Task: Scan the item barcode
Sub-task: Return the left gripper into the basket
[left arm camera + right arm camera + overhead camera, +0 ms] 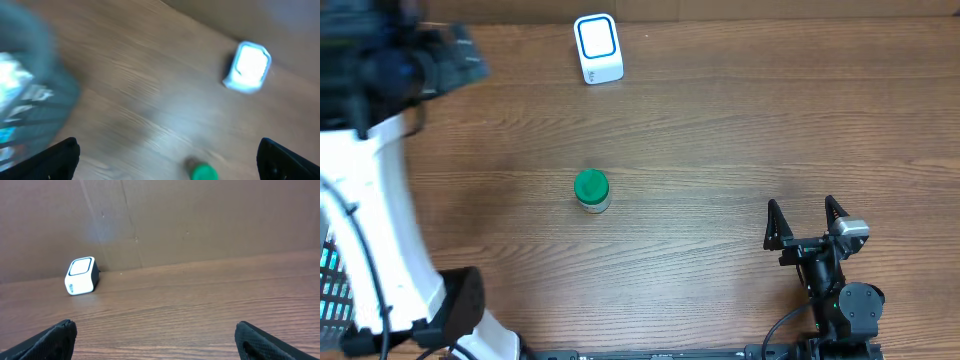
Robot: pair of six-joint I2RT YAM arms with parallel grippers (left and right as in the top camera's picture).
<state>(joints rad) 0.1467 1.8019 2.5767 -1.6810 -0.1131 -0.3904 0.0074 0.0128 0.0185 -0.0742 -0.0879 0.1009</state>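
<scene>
Since neither of my hands holds anything yet, the job begins with a pickup. Widest of all is the wooden table [720, 130], backed by a brown panel [200, 220] on its far side. My white left arm [380, 200] rises from the near left corner. My left gripper [167, 152] hangs high over the table's left part, its fingers spread wide at the lower corners of a blurred wrist view. My right gripper [802, 207] sits low by the near right edge, fingers likewise spread with nothing between them, aimed at the panel.

The white barcode scanner [597, 48] stands by the far edge, ahead and to the left of my right hand, ahead and to the right of my left hand.

The green-lidded jar [591, 190] is the thing to scan. It stands upright, long axis vertical and lid up, in the middle of the table and well apart from the scanner. From my left hand it lies below, a little right of centre between the fingers. From my right hand it lies well off to the left, outside that wrist's view. Neither hand looks plainly nearer from above, but I judge the left better placed, since it looks down on the jar. Nothing stands in the way. I cannot see a barcode.
</scene>
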